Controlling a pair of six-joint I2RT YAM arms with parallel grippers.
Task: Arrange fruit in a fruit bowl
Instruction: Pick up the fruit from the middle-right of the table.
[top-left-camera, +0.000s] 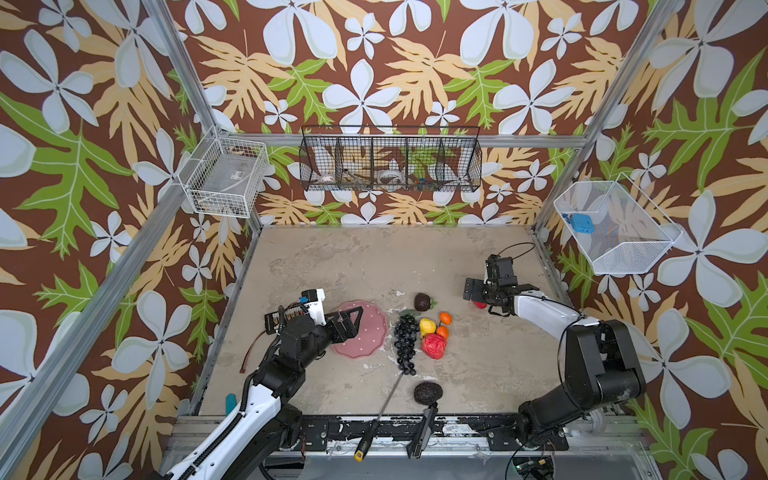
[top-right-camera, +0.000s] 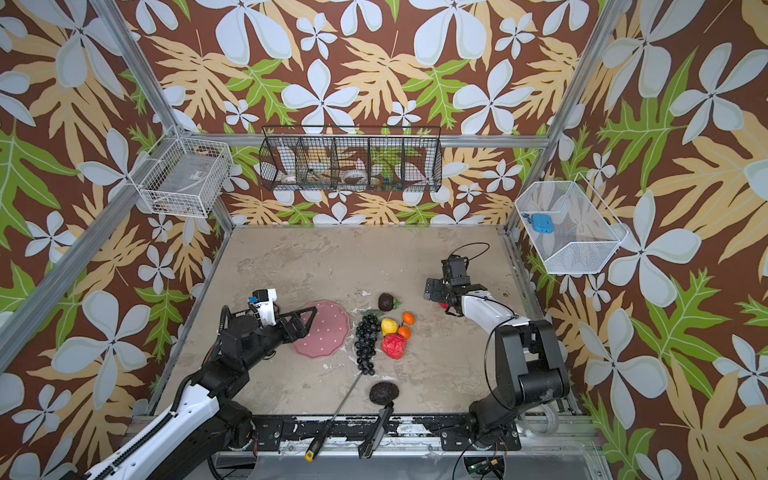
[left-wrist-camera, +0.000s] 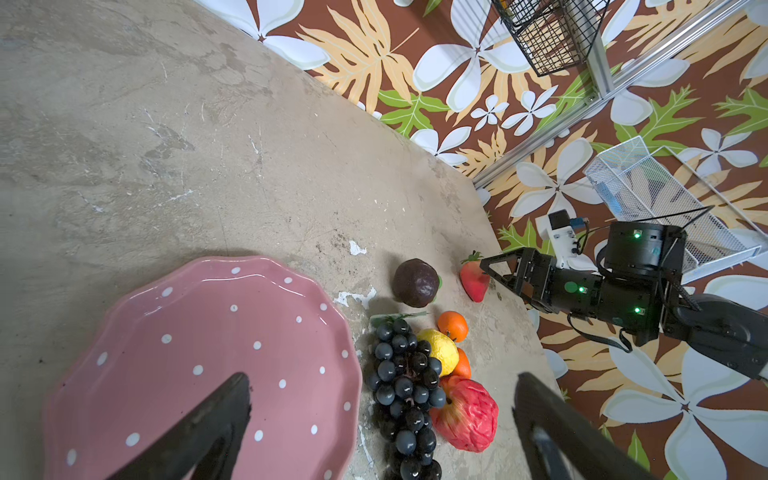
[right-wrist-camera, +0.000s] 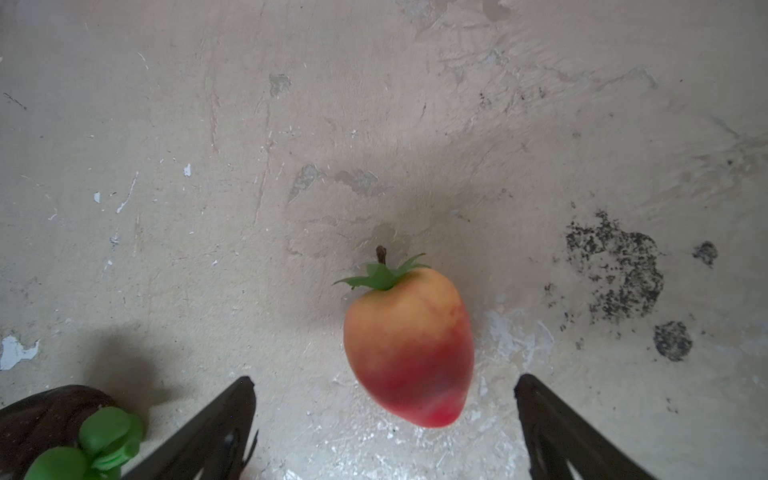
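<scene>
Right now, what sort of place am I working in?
Likely a staged robot test cell, not a home: aluminium frame holding floral wallpaper panels, wire baskets hung on the walls, toy fruit on a scuffed tabletop.

A lab robot cell: silver aluminium frame posts (top-left-camera: 183, 70) upper left, floral-printed wall panels (top-left-camera: 374, 62), scuffed black mounting rail (top-left-camera: 457, 428) below.
</scene>
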